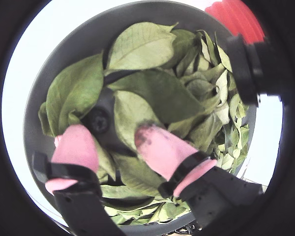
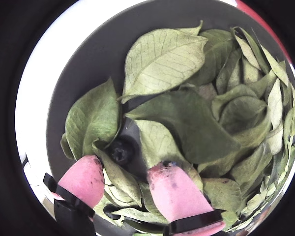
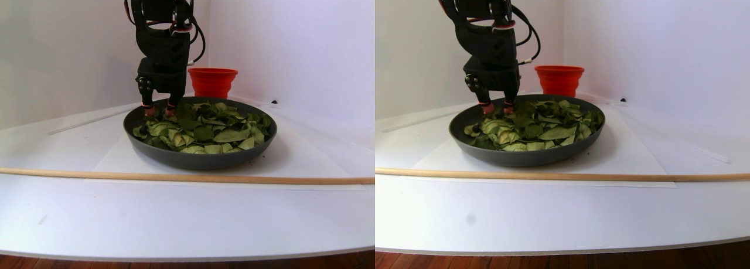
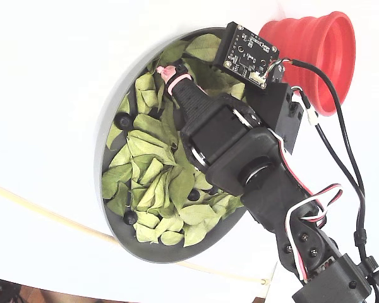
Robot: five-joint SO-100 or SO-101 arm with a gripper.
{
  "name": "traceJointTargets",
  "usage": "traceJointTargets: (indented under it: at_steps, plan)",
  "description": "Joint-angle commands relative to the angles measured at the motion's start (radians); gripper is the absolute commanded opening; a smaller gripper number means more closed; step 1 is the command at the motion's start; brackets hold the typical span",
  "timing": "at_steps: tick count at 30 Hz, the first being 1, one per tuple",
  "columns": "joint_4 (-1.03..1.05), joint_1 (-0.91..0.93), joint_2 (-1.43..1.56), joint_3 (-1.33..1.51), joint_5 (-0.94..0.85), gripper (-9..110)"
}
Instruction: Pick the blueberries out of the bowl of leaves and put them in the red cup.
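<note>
Gripper (image 1: 115, 135) lowered into the bowl (image 1: 73, 46), its 2 pink-tipped fingers (image 1: 78, 145) parted to a moderate gap with nothing held between them. In both wrist views 1 blueberry (image 2: 122, 150) lies on the bare dark floor of the bowl, between the fingertips and slightly ahead of them, edged by leaves (image 2: 162, 56). The fixed view shows further blueberries: 1 near the bowl's left rim (image 4: 124, 120), 1 at the lower rim (image 4: 131, 218) and 1 among the leaves (image 4: 193, 195). The red cup (image 4: 316, 47) stands upright on the white tabletop (image 4: 44, 113) just beside the bowl's far rim; a thin wooden rod (image 3: 176, 177) lies across the tabletop in front of the bowl.
</note>
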Motion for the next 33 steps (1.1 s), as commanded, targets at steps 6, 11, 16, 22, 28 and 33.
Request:
traceJointTargets:
  at_steps: [6,11,16,22,28,33]
  plan:
    - [-0.038,-0.006,0.006,-0.055,0.003,17]
    - [-0.052,-0.003,-0.011,-0.069,0.000,17]
    - [-0.064,-0.003,-0.028,-0.077,-0.011,17]
    - [-0.101,-0.011,-0.038,-0.057,-0.032,17]
    - [-0.114,-0.015,-0.040,-0.035,-0.043,17]
    - [-0.114,-0.029,-0.029,-0.002,-0.069,17]
